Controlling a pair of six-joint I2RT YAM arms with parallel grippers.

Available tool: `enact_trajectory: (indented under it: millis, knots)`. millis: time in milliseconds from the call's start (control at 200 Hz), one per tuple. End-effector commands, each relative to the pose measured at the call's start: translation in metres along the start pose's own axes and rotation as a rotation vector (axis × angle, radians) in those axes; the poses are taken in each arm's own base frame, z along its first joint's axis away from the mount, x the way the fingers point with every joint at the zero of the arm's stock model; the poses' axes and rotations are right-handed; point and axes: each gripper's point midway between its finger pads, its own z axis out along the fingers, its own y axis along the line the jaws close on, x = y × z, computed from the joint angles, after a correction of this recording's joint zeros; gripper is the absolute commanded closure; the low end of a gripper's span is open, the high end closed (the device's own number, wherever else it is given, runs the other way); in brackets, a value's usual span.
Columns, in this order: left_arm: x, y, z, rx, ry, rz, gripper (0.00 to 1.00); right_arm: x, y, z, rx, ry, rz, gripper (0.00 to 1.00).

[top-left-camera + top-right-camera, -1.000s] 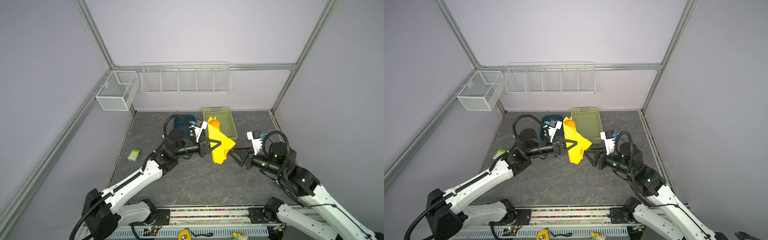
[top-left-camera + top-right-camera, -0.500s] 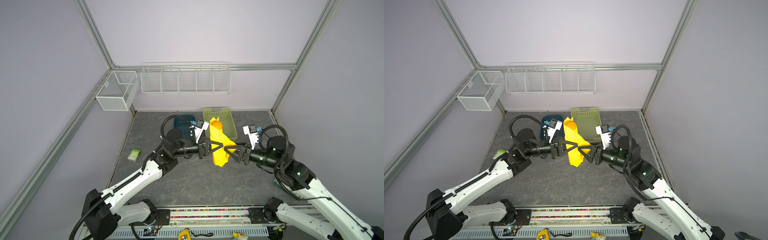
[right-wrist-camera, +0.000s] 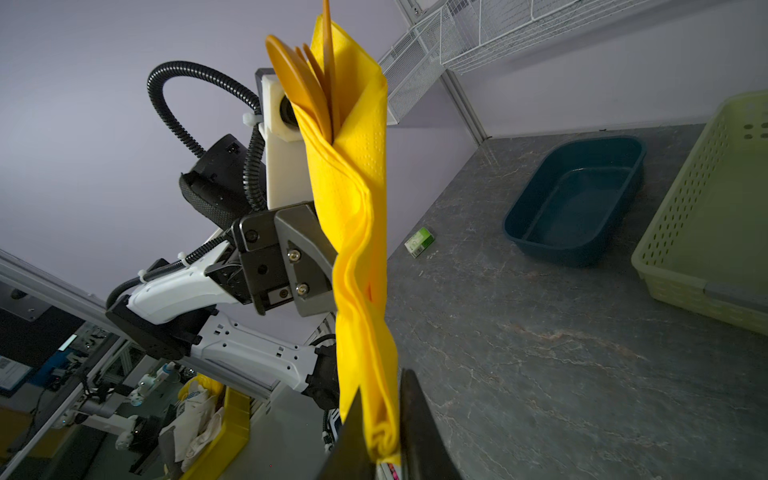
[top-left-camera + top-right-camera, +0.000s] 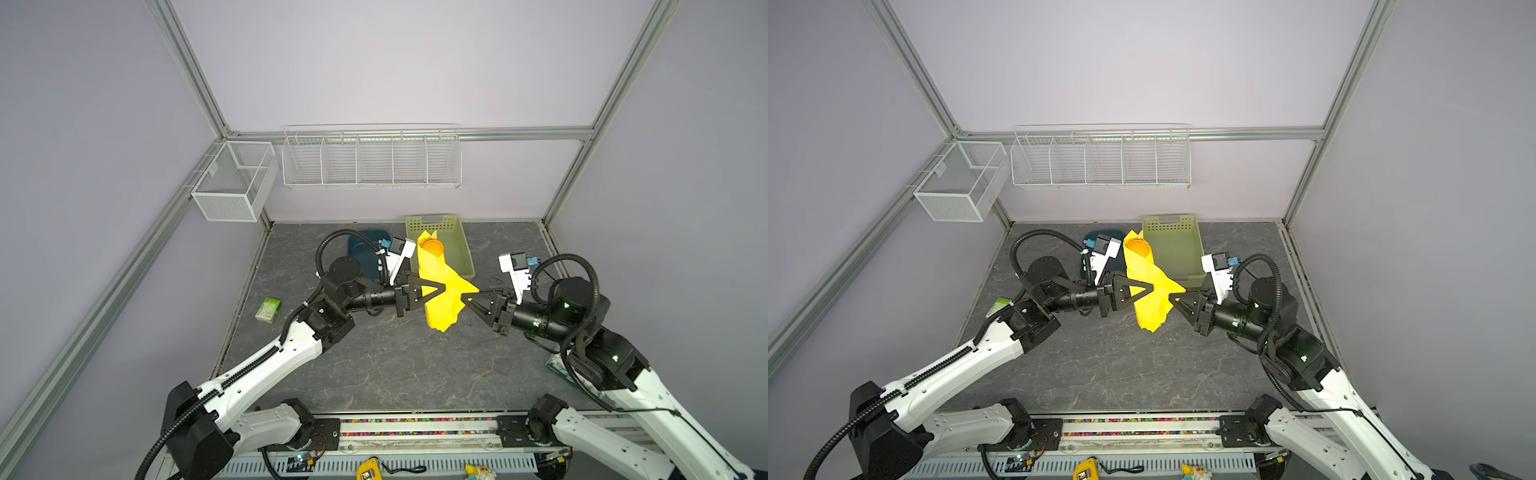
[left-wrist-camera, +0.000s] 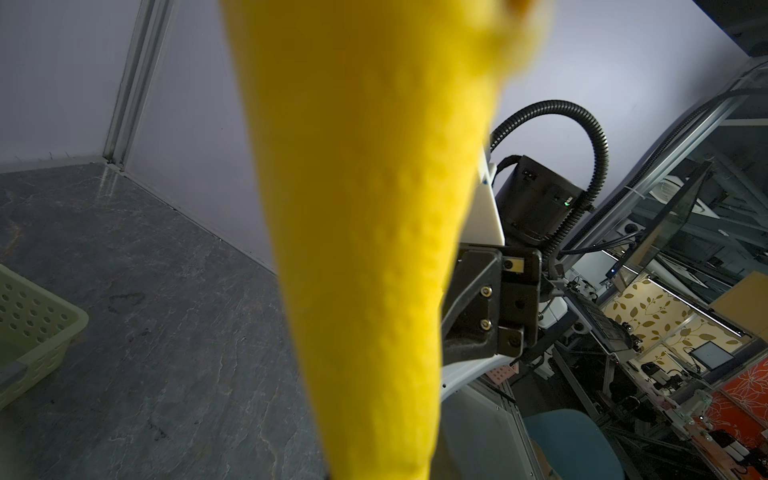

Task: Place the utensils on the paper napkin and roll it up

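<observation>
Mid-roll; pinching paper napkin [image 4: 441, 305] around utensils [image 4: 432, 248] with left gripper [image 4: 443, 286] at 9 o'clock, right gripper [image 4: 464, 296] at 3; next, likely tucking flap.

utensils [image 4: 433, 248] in paper napkin [image 4: 442, 297] | basket [image 4: 459, 249] behind | packet [image 4: 268, 309] far left

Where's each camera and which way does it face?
Top views: above the base, looking down; both arms show, left end effector and right end effector pinching the rolled yellow paper napkin.
Left wrist: on left arm, facing napkin, right arm beyond.
Right wrist: on right arm, facing napkin, orange-brown utensils, left arm; own fingertips show.
Shared by wrists: pale green perforated basket.
</observation>
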Motion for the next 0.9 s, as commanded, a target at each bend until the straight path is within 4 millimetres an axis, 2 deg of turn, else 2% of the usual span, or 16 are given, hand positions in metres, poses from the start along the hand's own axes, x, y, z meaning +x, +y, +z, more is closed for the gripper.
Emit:
enact_trajectory:
  millis: [0, 260, 465, 540, 590, 655, 755, 825, 895]
  knots:
    - [-0.017, -0.017, -0.003, 0.023, -0.03, 0.063, 1.0, -0.013, 0.001, -0.01, 0.039, -0.041, -0.032, 0.93]
    - [-0.017, -0.019, -0.005, 0.01, -0.025, 0.081, 1.0, -0.017, -0.015, -0.015, 0.154, -0.03, -0.041, 0.94]
    - [-0.023, -0.031, -0.009, 0.063, -0.064, 0.095, 1.0, -0.007, -0.044, -0.011, 0.268, 0.004, 0.005, 0.93]
    - [-0.023, -0.03, -0.008, 0.063, -0.068, 0.089, 1.0, -0.01, -0.043, -0.009, 0.261, -0.005, 0.001, 0.91]
    - [-0.022, -0.025, -0.007, 0.05, -0.067, 0.082, 1.0, -0.014, -0.038, -0.008, 0.243, -0.012, -0.005, 0.89]
    - [-0.021, -0.016, -0.005, 0.008, -0.058, 0.067, 1.0, -0.017, -0.033, -0.005, 0.217, -0.013, -0.009, 0.82]
    - [-0.018, 0.014, -0.003, -0.141, -0.033, 0.051, 1.0, -0.014, -0.037, -0.002, 0.234, 0.022, -0.017, 0.71]
    - [-0.019, 0.03, -0.004, -0.23, -0.023, 0.058, 1.0, -0.016, -0.038, -0.007, 0.262, 0.021, -0.029, 0.69]
    - [-0.022, 0.041, -0.006, -0.279, -0.029, 0.058, 1.0, -0.024, -0.031, -0.011, 0.249, -0.01, -0.043, 0.68]
